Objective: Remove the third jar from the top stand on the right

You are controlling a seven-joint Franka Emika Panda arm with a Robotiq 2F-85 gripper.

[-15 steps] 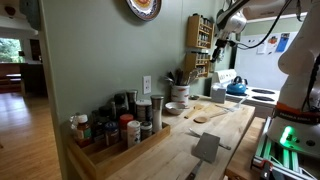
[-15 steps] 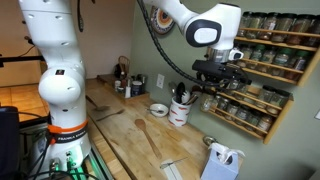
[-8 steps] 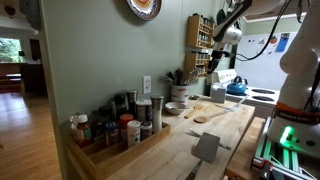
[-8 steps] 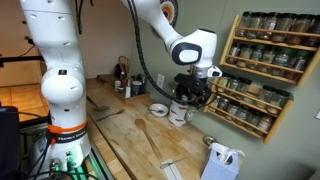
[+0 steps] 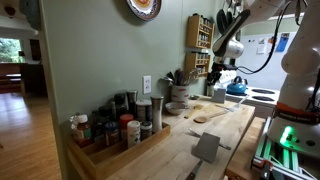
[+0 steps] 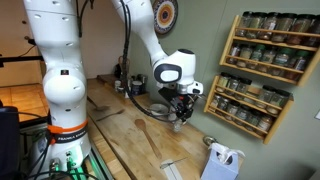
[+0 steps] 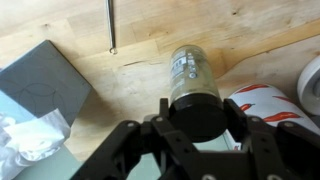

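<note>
Spice jar: clear glass, dark lid, printed label, clenched at the lid end between the jaws of the gripper. Seen at the middle of the wrist view, lid nearest the camera, above the bare wooden table and apparently touching nothing but the jaws. Well apart from the spice rack at the right of an exterior view, so judged already off the top stand.

Probably light, rigid, smooth and breakable. Slippery under hard pads; best taken around the lid or upper body, as here, and set down gently.

Label too small to read, contents unclear. Nearly lost under the gripper in both exterior views. Grey tissue box at left and red-and-white container at right cut off by the frame edges. Empty slot on the top stand not discernible.
</note>
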